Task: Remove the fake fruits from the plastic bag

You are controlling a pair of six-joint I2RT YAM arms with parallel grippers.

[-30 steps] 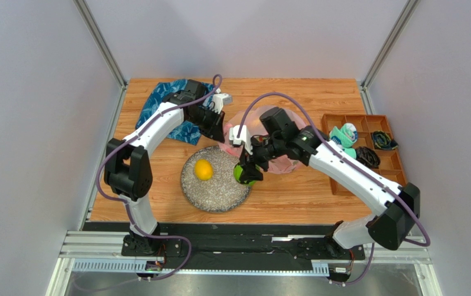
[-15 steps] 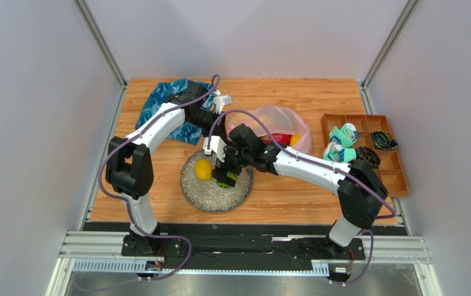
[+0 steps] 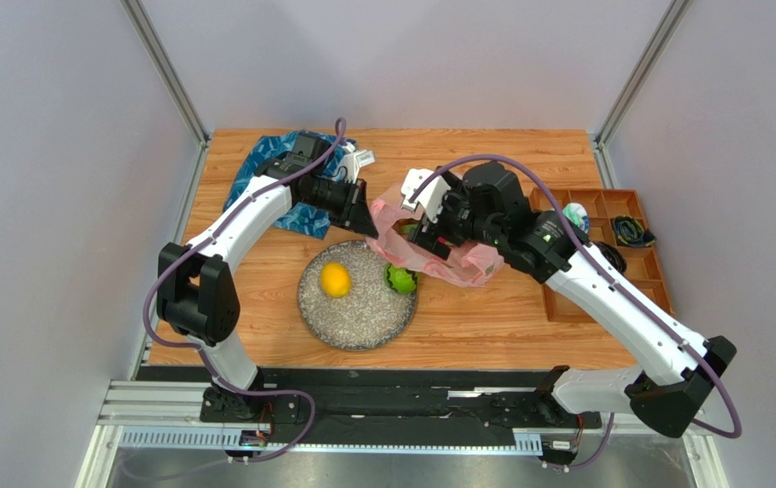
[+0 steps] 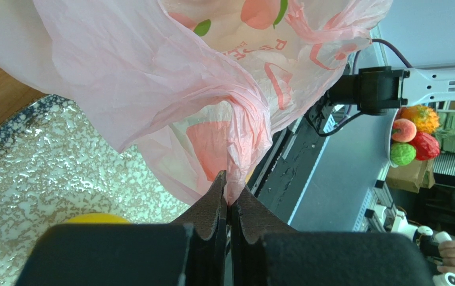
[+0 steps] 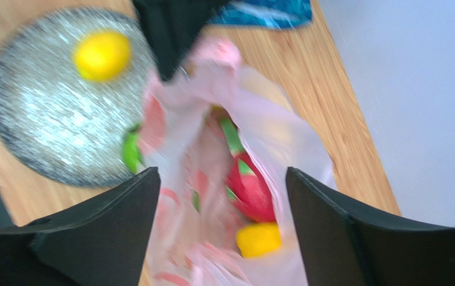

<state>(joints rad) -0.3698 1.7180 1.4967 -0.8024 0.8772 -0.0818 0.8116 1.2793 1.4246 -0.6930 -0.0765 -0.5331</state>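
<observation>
Top external shows plastic bag (image 3: 463, 269) stretched left-right, mouth opening upward.

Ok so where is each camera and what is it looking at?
Top external: above and behind the arms, facing down at the table; both arms show.
Left wrist: on the left arm, looking along the shut left tool pinching the plastic bag; part of the right arm also shows.
Right wrist: on the right arm, looking down into the bag at a dragon fruit; the open right tool frames it.
Shared: all three see the bag and speckled plate.
</observation>
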